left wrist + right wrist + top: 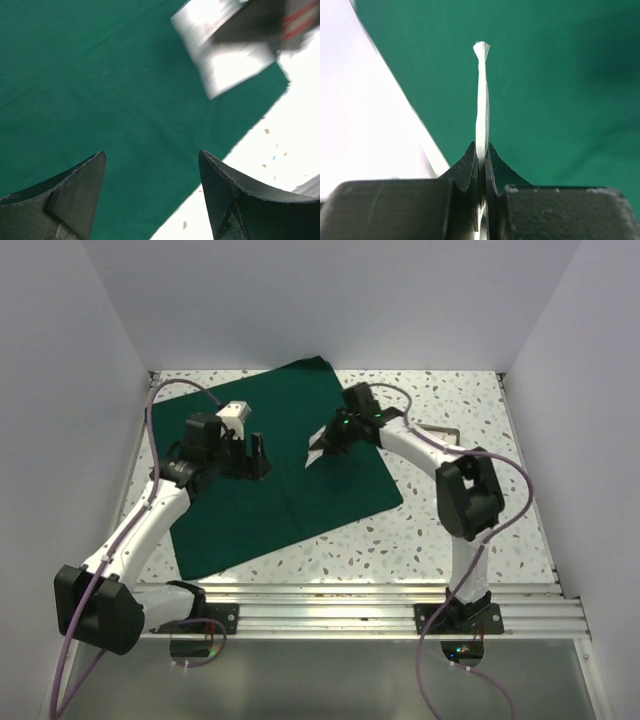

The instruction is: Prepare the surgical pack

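Note:
The dark green drape [290, 480] of the surgical pack lies flat and unfolded on the speckled table. My right gripper [326, 438] hovers over the drape's right half, shut on a thin white packet [314, 453]. The right wrist view shows that packet [481, 95] edge-on, pinched in the right gripper [481, 152] above the drape [560, 75]. My left gripper [256, 458] stands open over the drape's left half with nothing between its fingers. In the left wrist view the left gripper [152, 156] is wide apart above the drape [100, 85], with the blurred packet [225, 60] at the upper right.
A thin grey metal rim [453, 429] shows on the table behind the right arm, mostly hidden. White walls close in the left, back and right sides. An aluminium rail [380, 606] runs along the near edge by the arm bases.

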You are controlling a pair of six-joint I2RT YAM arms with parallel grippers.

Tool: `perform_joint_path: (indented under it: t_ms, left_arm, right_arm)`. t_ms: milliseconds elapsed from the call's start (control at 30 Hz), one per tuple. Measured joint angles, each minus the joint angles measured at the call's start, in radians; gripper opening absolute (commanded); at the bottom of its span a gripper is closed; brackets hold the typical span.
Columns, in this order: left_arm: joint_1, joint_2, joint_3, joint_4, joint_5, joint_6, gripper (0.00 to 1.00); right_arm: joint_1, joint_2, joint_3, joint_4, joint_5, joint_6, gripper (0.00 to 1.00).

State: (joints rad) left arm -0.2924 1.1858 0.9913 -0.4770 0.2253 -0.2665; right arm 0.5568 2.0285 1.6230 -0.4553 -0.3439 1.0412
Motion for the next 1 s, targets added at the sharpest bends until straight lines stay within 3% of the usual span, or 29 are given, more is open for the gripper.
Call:
perform_joint_path:
  t_ms: [200, 567, 1000]
  left_arm:
    - [0.138, 0.035, -0.071, -0.013, 0.011, 0.080, 0.77]
    - [0.146, 0.035, -0.142, 0.011, 0.040, 0.130, 0.77]
    - [0.148, 0.060, -0.178, 0.024, 0.063, 0.128, 0.77]
  right_arm:
    - [-0.238, -0.193, -0.219, 0.214, 0.262, 0.159, 0.00]
    - [-0.484, -0.222, -0.378, 0.259, 0.524, 0.351, 0.00]
    - [-0.518, -0.103, -0.187, 0.096, 0.695, 0.467, 0.00]
